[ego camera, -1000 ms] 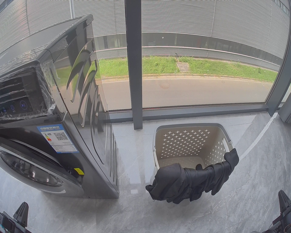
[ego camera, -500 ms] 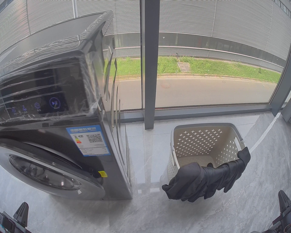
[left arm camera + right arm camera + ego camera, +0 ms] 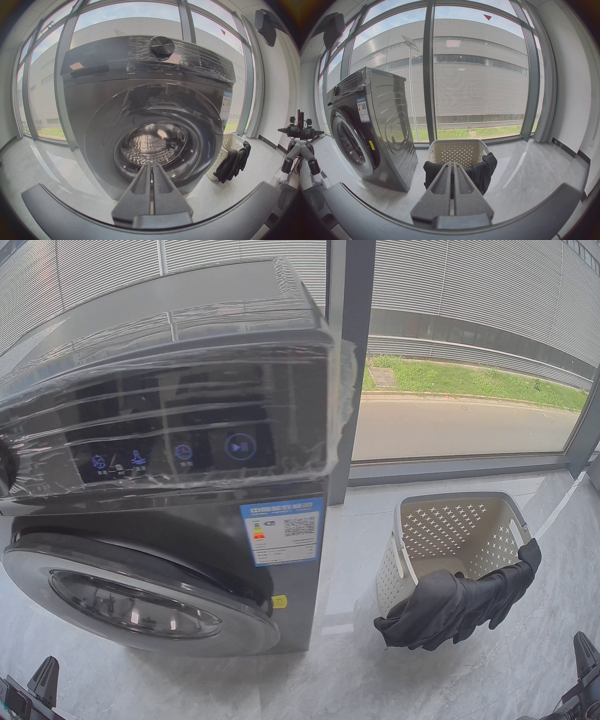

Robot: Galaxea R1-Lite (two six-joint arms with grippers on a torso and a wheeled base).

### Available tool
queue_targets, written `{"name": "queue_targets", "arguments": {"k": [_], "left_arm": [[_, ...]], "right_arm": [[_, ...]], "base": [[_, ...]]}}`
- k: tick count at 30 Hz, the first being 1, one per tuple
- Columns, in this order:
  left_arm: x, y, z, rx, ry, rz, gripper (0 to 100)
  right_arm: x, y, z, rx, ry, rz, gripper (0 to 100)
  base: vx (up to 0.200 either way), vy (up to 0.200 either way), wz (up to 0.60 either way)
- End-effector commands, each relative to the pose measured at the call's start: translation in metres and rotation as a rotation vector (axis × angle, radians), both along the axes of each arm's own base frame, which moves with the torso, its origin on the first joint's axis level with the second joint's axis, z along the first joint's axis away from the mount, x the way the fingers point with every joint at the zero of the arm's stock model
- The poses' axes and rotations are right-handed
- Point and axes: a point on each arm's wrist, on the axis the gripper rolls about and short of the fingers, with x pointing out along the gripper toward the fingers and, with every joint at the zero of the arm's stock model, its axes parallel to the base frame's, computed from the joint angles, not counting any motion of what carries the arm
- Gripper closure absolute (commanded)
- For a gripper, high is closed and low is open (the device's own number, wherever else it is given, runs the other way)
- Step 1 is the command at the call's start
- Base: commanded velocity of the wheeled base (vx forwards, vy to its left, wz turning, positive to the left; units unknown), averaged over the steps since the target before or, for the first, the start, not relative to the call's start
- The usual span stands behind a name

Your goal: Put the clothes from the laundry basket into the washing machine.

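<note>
A dark grey washing machine [image 3: 187, 427] stands on the left, its round door [image 3: 137, 609] closed. To its right sits a cream laundry basket [image 3: 459, 521] with a black garment [image 3: 456, 609] draped over its near rim. My left gripper [image 3: 152, 175] is shut and empty, facing the machine's door [image 3: 156, 147] from a short distance. My right gripper [image 3: 452, 175] is shut and empty, pointing at the basket [image 3: 457, 151] and the black garment [image 3: 479, 173] some way ahead.
A large window with a thick grey post [image 3: 350, 365] rises behind the machine and basket. Pale marble floor [image 3: 350, 677] lies open in front of both. The machine's control panel [image 3: 175, 446] is wrapped in plastic film.
The head camera has moved sideways to the left: the washing machine and basket have shifted right in the picture, and the machine's front now faces me. The things themselves have not moved.
</note>
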Motion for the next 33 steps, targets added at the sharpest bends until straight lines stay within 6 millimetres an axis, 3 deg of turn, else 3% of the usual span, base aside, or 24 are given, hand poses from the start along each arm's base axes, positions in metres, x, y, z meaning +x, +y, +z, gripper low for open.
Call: {"name": "queue_targets", "arguments": {"k": [1,13,19,28,33], "left_arm": [[-0.0003,0.0,-0.0033,0.0,-0.005,-0.002,100],[0.0001,0.0004,-0.0041,-0.01,-0.01,0.018,100],[0.0,0.0003,-0.004,0.0,-0.013,0.015,100],[0.0,0.0002,-0.004,0.011,-0.013,0.015,100],[0.0,0.0002,-0.004,0.011,-0.013,0.013,100]], "right_arm": [[-0.0001,0.0,-0.0052,0.0,-0.001,0.0,100],[-0.0001,0.0,-0.0052,0.0,-0.001,0.0,100],[-0.0001,0.0,-0.0052,0.0,-0.001,0.0,100],[-0.0001,0.0,-0.0052,0.0,-0.001,0.0,100],[-0.0001,0.0,-0.0052,0.0,-0.001,0.0,100]], "base": [[0.0,0.2,0.0],[0.0,0.2,0.0],[0.0,0.0,0.0],[-0.2,0.0,0.0],[0.0,0.0,0.0]]}}
